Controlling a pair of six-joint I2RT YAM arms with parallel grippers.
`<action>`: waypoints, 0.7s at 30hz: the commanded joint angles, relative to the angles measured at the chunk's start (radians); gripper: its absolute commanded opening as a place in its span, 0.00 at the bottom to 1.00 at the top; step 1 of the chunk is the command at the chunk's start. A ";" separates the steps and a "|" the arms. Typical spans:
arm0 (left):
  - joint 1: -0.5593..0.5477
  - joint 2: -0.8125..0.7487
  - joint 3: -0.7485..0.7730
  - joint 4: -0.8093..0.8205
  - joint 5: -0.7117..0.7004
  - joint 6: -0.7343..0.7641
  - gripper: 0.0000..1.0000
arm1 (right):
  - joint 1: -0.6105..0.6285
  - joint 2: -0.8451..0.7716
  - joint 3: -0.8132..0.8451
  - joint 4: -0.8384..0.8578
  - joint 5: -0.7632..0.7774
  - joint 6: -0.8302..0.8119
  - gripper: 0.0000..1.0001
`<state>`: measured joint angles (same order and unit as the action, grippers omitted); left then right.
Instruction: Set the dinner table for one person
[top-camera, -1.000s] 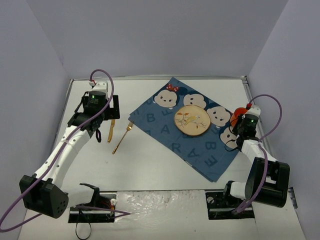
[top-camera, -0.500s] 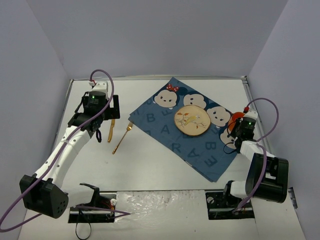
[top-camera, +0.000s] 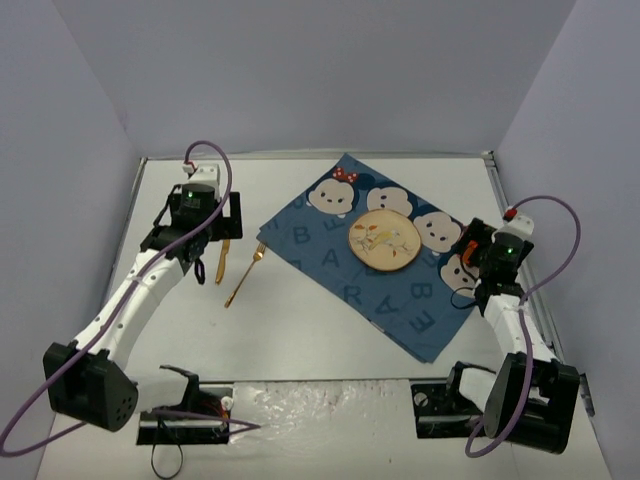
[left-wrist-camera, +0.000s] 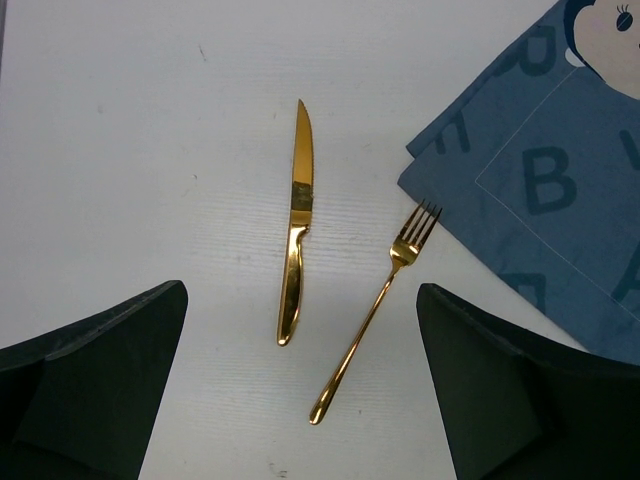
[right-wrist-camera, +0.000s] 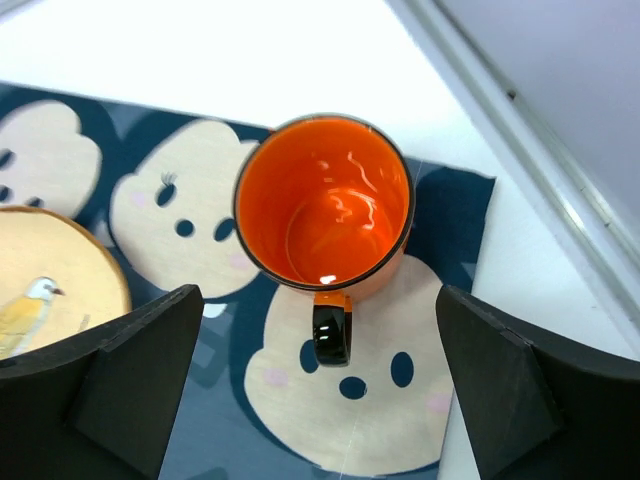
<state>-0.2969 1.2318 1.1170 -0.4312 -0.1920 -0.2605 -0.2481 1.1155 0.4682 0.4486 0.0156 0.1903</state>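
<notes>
The white dinner table (top-camera: 330, 340) carries a dark blue cloth (top-camera: 340, 262) with a round beige plate (top-camera: 384, 241) on it. An orange mug (right-wrist-camera: 325, 205) with a black handle stands upright on the cloth's right corner, over a mouse face. My right gripper (right-wrist-camera: 318, 295) hangs open just above and behind the mug, its fingers wide on either side and touching nothing. A gold knife (left-wrist-camera: 296, 225) and a gold fork (left-wrist-camera: 375, 310) lie side by side on the bare table left of the cloth. My left gripper (left-wrist-camera: 300, 290) hovers open above them, empty.
Pale lavender walls close in the table on three sides; the right wall's base (right-wrist-camera: 520, 110) runs close past the mug. Both arm bases sit on the near edge (top-camera: 330, 415). In the top view the right gripper (top-camera: 472, 252) covers most of the mug.
My right gripper has opened, let go of the mug and risen a little. The mug stays upright on the cloth. The left arm has barely shifted.
</notes>
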 joint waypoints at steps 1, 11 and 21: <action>-0.019 0.000 -0.023 0.068 0.096 0.056 0.97 | 0.001 -0.161 0.102 -0.095 -0.003 0.072 1.00; -0.019 0.066 -0.142 0.051 0.332 0.073 0.84 | 0.123 -0.319 0.168 -0.085 -0.287 0.152 1.00; -0.016 0.322 -0.079 0.098 0.336 0.093 0.57 | 0.251 -0.376 0.051 0.015 -0.374 0.146 1.00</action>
<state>-0.3130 1.4986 0.9695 -0.4016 0.1396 -0.1890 -0.0541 0.7706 0.5244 0.3616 -0.3044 0.3488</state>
